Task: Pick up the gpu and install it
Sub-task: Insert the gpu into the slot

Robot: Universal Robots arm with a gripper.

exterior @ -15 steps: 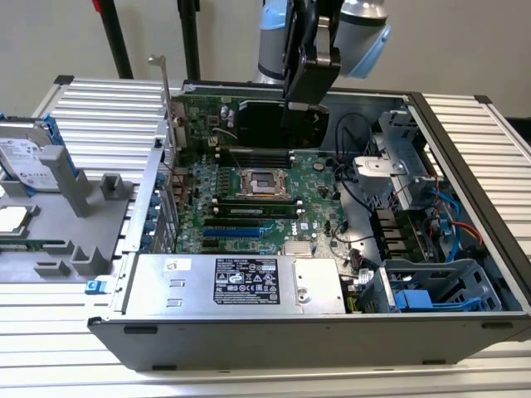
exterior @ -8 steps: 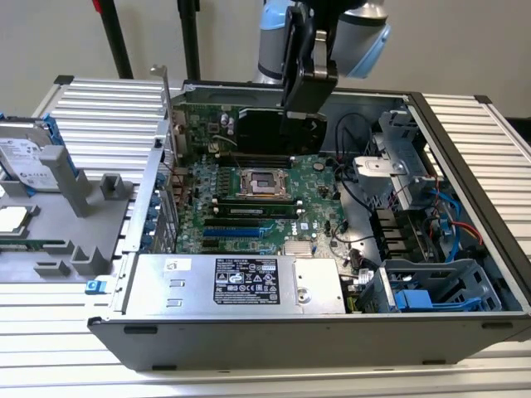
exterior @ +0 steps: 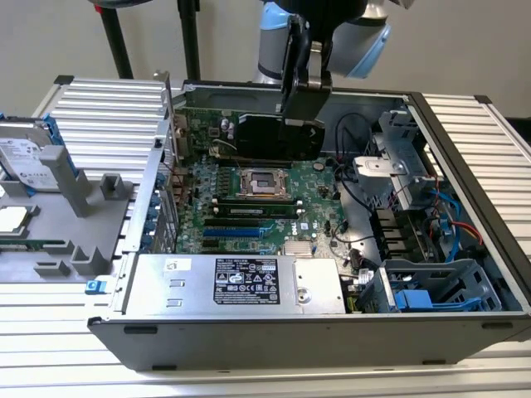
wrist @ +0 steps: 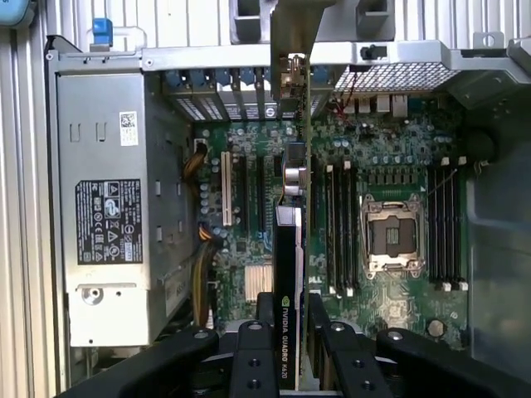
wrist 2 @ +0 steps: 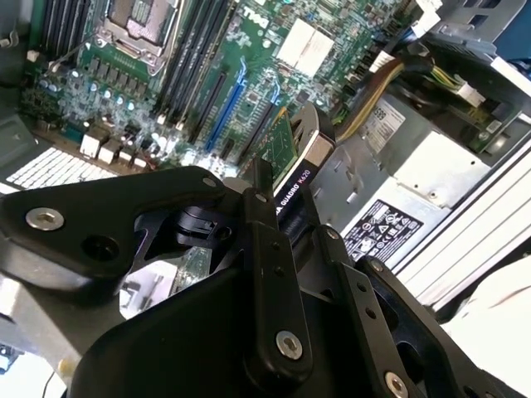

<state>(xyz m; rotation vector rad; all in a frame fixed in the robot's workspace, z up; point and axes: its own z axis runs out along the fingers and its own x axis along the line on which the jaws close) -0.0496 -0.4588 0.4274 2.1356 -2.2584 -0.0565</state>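
Gripper (wrist: 289,332) fingers (wrist: 251,365) clamp gpu (wrist: 289,249) edge-on; long axis runs away from fingers, bracket (wrist: 292,33) end farthest, over motherboard (wrist: 398,166).

My exterior view looks down at an angle from outside the open computer case (exterior: 465,149), taking in the whole interior. Both my wrist views ride just behind the gripper (wrist: 290,319), looking past it at the motherboard (wrist: 398,166) close below.

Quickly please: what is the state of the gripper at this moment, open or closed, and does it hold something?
Gripper: closed on the gpu, holding it edge-up above the motherboard inside the open computer case.
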